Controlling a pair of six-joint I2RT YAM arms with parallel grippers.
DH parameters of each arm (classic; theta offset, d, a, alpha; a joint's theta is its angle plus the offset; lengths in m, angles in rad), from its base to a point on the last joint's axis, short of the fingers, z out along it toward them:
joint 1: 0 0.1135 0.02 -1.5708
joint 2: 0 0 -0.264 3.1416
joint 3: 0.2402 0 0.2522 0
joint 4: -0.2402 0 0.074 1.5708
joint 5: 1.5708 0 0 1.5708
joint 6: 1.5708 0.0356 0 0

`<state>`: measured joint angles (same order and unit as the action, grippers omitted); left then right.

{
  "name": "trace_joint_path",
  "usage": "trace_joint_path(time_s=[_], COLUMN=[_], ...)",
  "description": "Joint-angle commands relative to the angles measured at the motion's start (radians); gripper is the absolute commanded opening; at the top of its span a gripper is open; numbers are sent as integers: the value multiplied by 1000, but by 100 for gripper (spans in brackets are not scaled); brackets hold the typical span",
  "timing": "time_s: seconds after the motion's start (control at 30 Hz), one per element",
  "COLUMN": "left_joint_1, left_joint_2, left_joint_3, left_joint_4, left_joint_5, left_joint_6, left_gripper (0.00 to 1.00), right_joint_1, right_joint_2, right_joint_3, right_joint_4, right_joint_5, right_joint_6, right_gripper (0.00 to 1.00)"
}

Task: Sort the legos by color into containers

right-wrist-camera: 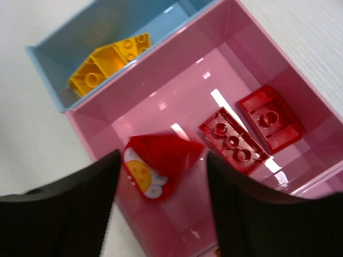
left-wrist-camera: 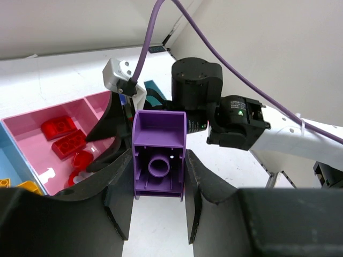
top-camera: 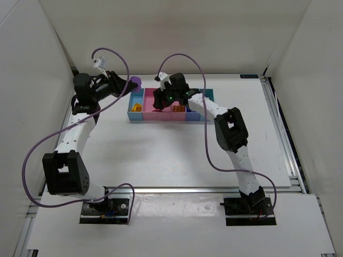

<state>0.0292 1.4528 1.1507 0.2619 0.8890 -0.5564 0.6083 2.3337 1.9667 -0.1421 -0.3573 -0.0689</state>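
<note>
Right wrist view: looks down past the black two-finger right gripper [right-wrist-camera: 162, 156], jaws parted, onto a rounded red plastic piece with a yellow-and-white printed face [right-wrist-camera: 161, 166], blurred between the fingers over the pink tray compartment [right-wrist-camera: 187, 91]. Reads as loose rather than pinched, and placed here for its colour: shares the compartment with a flat red studded brick [right-wrist-camera: 233, 142] and a sloped red brick [right-wrist-camera: 269, 118] at centre right. Shows yellow studded bricks [right-wrist-camera: 107, 61] kept apart in the light blue compartment [right-wrist-camera: 112, 21] at upper left, just across the dividing wall.

Left wrist view: finds the left gripper [left-wrist-camera: 159, 160] clamped tight on a hollow purple plastic brick [left-wrist-camera: 159, 134], underside and centre tube turned to the lens, at frame centre. Held clear of the tray, probably to wait out the other arm's work over the pink compartment at left of frame.

Top external view: puts the purple brick just off the upper left corner of the long shallow plastic tray [top-camera: 161, 119] on the white table [top-camera: 171, 160], apparently in the air and in no compartment. Cannot tell from these frames which compartment suits purple.
</note>
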Motion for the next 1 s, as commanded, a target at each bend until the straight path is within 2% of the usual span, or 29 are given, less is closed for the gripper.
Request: trace_joint_path(time_s=[0.0, 0.1, 0.23, 0.33, 0.4, 0.53, 0.7, 0.83, 0.97], left_joint_1=[6, 5, -6, -26, -86, -162, -288, -368, -422], left_joint_2=[-22, -9, 24, 69, 95, 191, 320, 417, 527], left_joint_3=[-22, -19, 1, 14, 35, 104, 210, 317, 432], left_joint_4=[-39, -39, -39, -33, -23, -23, -84, -170, -254], left_joint_5=[-13, -13, -4, 2, -1, -15, -62, -96, -188], left_joint_6=[16, 15, 10, 23, 24, 49, 104, 173, 220], left_gripper=[26, 26, 27, 28, 28, 28, 28, 28, 27], right_joint_1=[10, 8, -2, -53, -90, -260, -453, -557, -601], right_joint_2=[22, 19, -29, -152, -273, -515, -661, -754, -813], right_joint_3=[49, 41, 18, -58, -133, -259, -414, -544, -627], right_joint_4=[21, 39, 35, 27, 18, -33, -145, -157, -133], right_joint_5=[119, 138, 198, 222, 230, 167, 106, 23, 12], right_joint_6=[-54, -72, -121, -112, -77, 10, -23, -32, -2], right_gripper=[72, 80, 85, 86, 89, 94, 95, 95, 95])
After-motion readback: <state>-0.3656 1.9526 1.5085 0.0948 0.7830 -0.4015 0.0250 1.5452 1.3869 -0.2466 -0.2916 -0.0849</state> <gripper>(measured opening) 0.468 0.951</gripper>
